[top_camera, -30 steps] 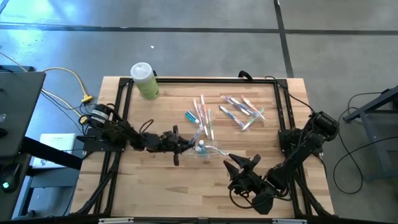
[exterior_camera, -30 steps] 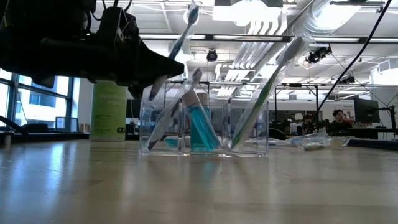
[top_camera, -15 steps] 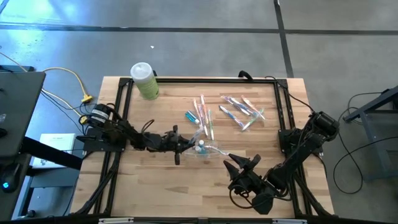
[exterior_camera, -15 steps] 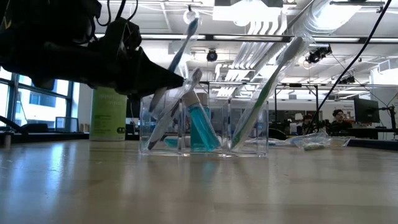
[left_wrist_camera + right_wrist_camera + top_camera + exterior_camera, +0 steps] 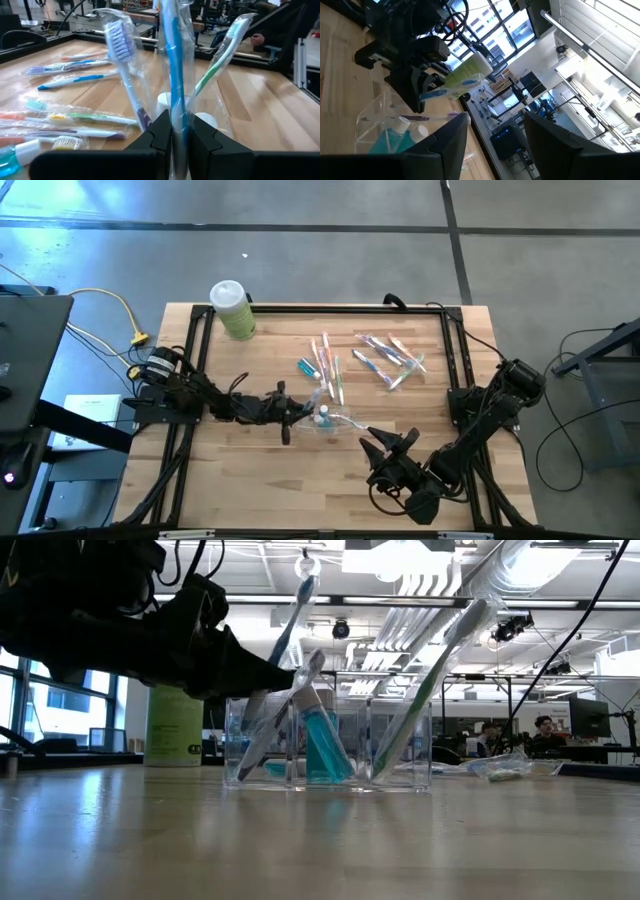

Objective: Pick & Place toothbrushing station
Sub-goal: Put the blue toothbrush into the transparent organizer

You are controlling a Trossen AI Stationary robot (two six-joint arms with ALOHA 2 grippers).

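Partway through: the left pincer [image 5: 172, 137] pinches a wrapped blue toothbrush [image 5: 170, 55] over the clear organizer [image 5: 330, 745] at bench centre (four items already stand inside), loose brushes [image 5: 390, 358] wait at one o'clock, and the right pincer [image 5: 392, 446] idles agape at five.

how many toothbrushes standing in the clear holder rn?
3: blue one pinched by the left gripper, purple one leaning in the same end, green one in the far end. More could be hidden.
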